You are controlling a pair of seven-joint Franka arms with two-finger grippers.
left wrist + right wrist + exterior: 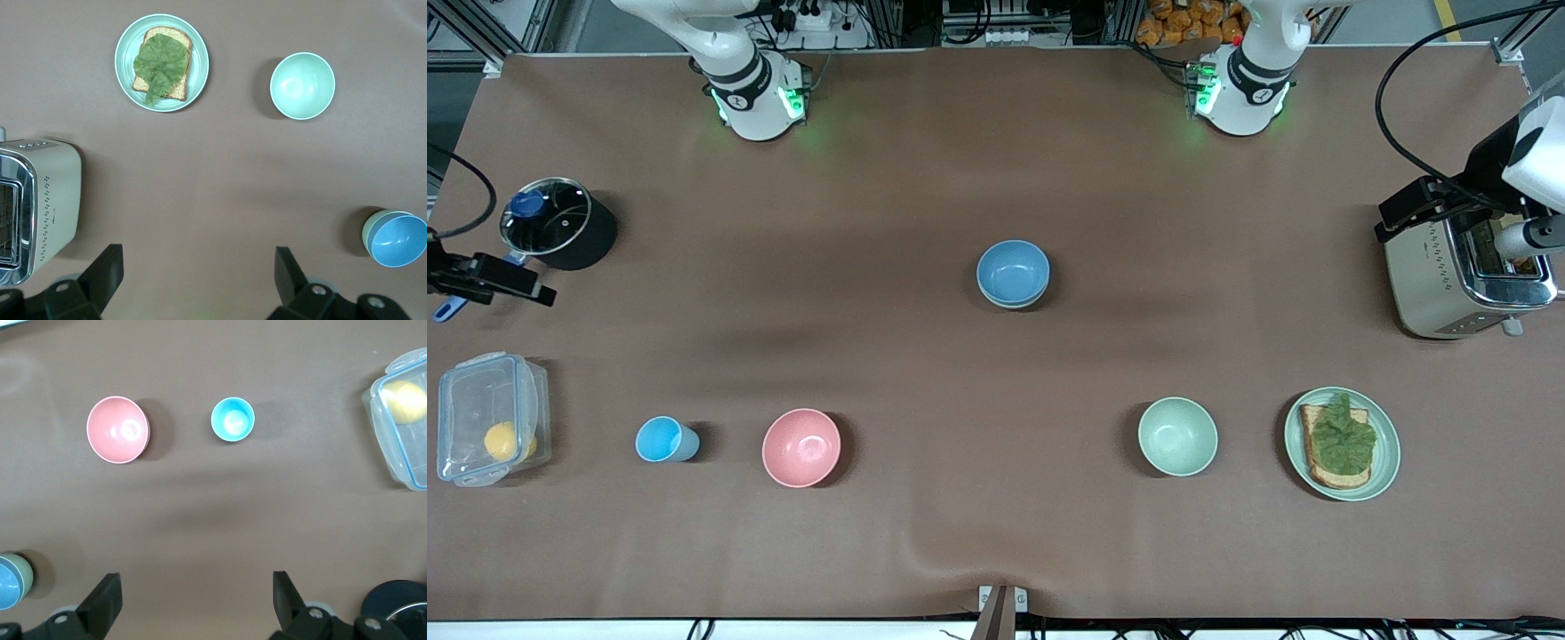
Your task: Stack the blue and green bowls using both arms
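Note:
The blue bowl [1012,271] sits mid-table, nested inside the sage green bowl; the green bowl's rim [369,230] shows around it in the left wrist view, and its edge [27,572] in the right wrist view. My left gripper [199,267] hangs open and empty at the left arm's end of the table, above the toaster. My right gripper [197,590] is open and empty at the right arm's end, over bare cloth beside the pot. Neither gripper touches the bowls.
A paler mint bowl [1177,436] and a plate [1390,453] of toast with lettuce lie nearer the camera. A toaster [1463,280] stands at the left arm's end. Pink bowl [801,447], light-blue cup [663,439], clear lidded box [480,400] and black pot [560,222] are toward the right arm's end.

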